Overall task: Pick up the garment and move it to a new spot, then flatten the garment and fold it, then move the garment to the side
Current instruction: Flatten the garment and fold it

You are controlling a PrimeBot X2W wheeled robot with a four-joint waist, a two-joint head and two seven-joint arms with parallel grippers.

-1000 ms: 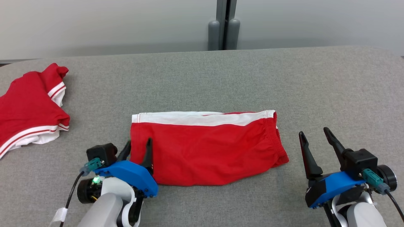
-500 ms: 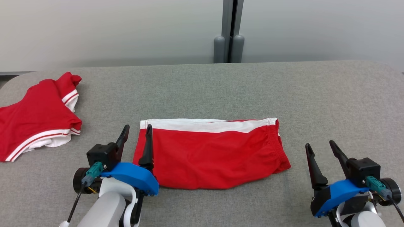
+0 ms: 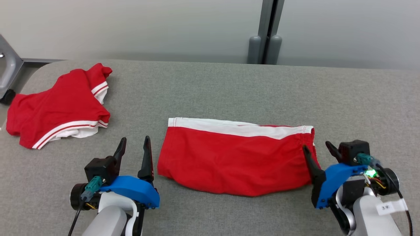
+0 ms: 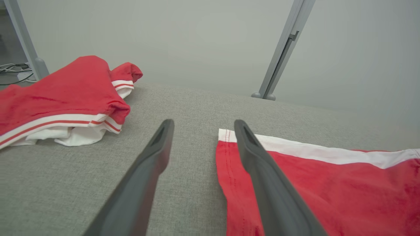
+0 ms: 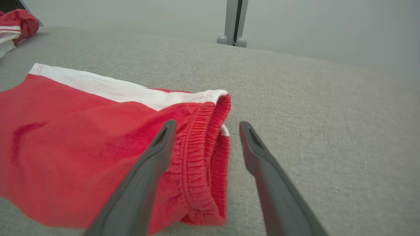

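Garment (image 3: 236, 160) folded flat, red with a white band along the far edge, lying about midway across the grey table (image 3: 210, 88), towards the near side. Elastic waistband at its right end. Right gripper (image 3: 316, 146) at that end, jaws apart, straddling the waistband edge; contact with the cloth impossible to tell. Left gripper (image 3: 135, 139) just left of the garment's left edge, jaws apart, holding nothing. Second red garment (image 3: 62, 105) crumpled at far left, well apart. Grey post (image 3: 265, 32) beyond the far edge.
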